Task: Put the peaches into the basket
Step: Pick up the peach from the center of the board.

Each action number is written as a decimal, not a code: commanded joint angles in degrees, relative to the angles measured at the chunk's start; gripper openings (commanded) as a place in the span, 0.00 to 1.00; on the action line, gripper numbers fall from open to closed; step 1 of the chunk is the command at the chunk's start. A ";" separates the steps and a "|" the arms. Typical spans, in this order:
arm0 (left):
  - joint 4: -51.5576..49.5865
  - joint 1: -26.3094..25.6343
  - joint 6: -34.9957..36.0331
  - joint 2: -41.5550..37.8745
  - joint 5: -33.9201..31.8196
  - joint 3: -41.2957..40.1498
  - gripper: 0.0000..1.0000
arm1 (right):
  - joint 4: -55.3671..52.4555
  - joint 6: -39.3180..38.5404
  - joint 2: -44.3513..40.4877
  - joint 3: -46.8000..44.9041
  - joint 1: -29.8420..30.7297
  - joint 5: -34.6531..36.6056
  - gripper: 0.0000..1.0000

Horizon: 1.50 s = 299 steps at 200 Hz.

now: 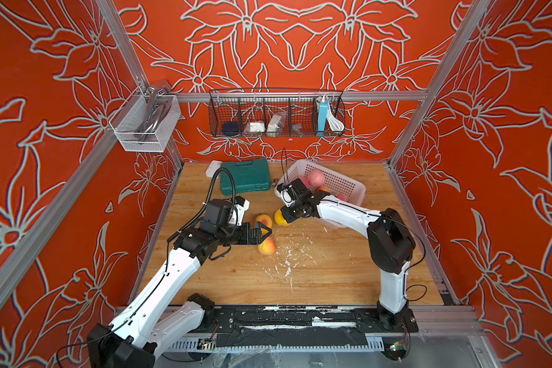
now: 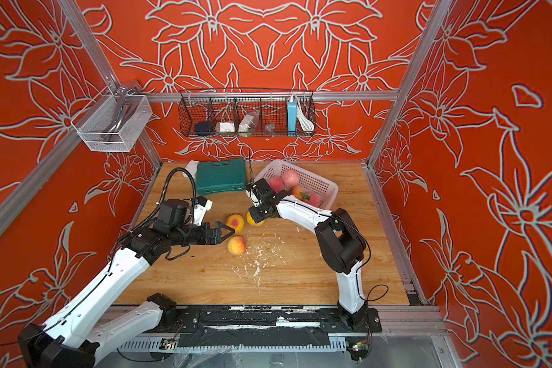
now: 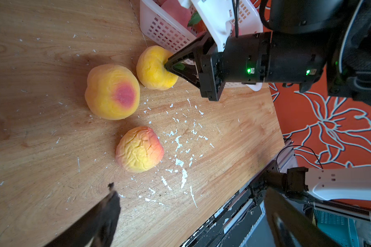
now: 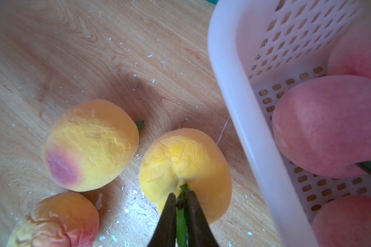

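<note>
Three peaches lie on the wooden table just in front of the pale pink basket point(image 1: 340, 182). My right gripper point(image 4: 181, 195) is shut on the green leaf of the plain yellow peach point(image 4: 184, 162), which rests on the table beside the basket's rim point(image 4: 244, 119). To its left sits a yellow peach with a red spot point(image 1: 264, 220). Nearer the front lies a wrinkled orange-red peach point(image 1: 266, 246). My left gripper point(image 1: 265, 232) hangs open between those two peaches, holding nothing. Several pink peaches point(image 4: 326, 124) lie in the basket.
A green tool case point(image 1: 245, 175) lies at the back left of the table. A black wire rack point(image 1: 276, 114) and a white mesh bin point(image 1: 144, 124) hang on the walls. White flecks point(image 1: 287, 264) are scattered over the middle of the table.
</note>
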 commanded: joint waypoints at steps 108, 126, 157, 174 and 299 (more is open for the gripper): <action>-0.69 -0.16 -0.63 -3.50 -0.40 1.79 0.99 | -1.23 0.14 -5.56 -2.61 0.35 1.28 0.00; -0.85 -0.16 -0.70 -3.72 -0.48 1.62 0.99 | -1.44 0.13 -7.08 -3.26 0.30 1.55 0.00; -0.68 -0.16 -1.14 -3.72 -0.29 1.45 0.99 | -2.04 -0.40 -9.57 -3.93 0.24 1.91 0.00; -0.18 -0.16 -1.66 -3.64 -0.03 1.48 0.99 | -2.80 -0.77 -10.90 -3.91 0.28 2.04 0.00; 1.96 -0.82 -1.50 0.48 0.69 3.87 0.99 | -5.42 -3.36 -21.00 -2.70 -4.48 4.67 0.00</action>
